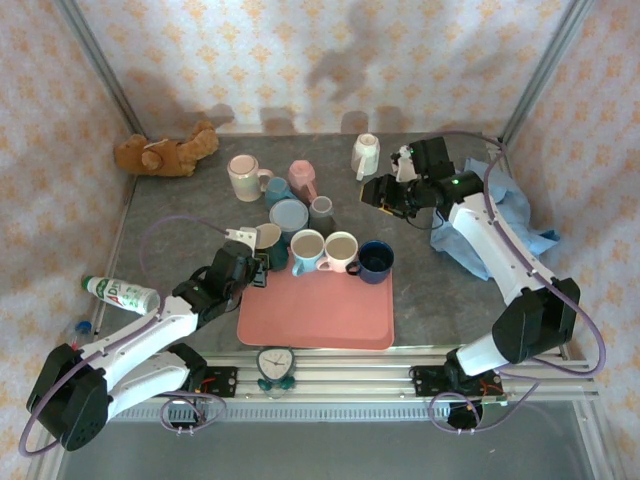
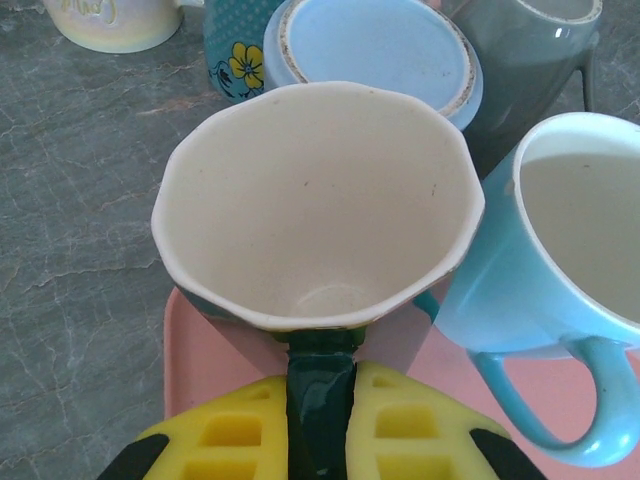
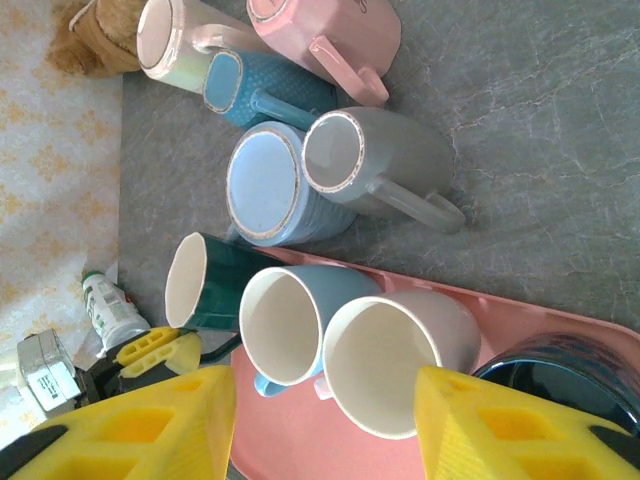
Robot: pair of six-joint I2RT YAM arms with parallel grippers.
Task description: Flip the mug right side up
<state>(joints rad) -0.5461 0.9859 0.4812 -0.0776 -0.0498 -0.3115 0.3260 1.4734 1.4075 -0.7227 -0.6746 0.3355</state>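
A dark green mug point(image 1: 268, 243) with a cream inside point(image 2: 320, 200) stands mouth up over the far-left corner of the pink tray point(image 1: 315, 320). My left gripper point(image 1: 255, 268) is shut on the mug's handle point(image 2: 320, 375), which sits between the yellow fingers point(image 2: 230, 430). I cannot tell whether the mug rests on the tray or hangs just above it. My right gripper point(image 1: 385, 195) hovers open over the table at the back right. In the right wrist view its yellow fingers point(image 3: 150, 430) stand wide apart with nothing between them, and the green mug point(image 3: 215, 282) lies below.
Mouth up on the tray are a light blue mug point(image 1: 307, 250), a pale pink mug point(image 1: 341, 250) and a dark blue mug point(image 1: 376, 260). Behind them a light blue mug point(image 1: 288, 215) sits bottom up among several others. Around lie a teddy bear point(image 1: 165, 153), a bottle point(image 1: 122, 294) and a blue cloth point(image 1: 510, 215).
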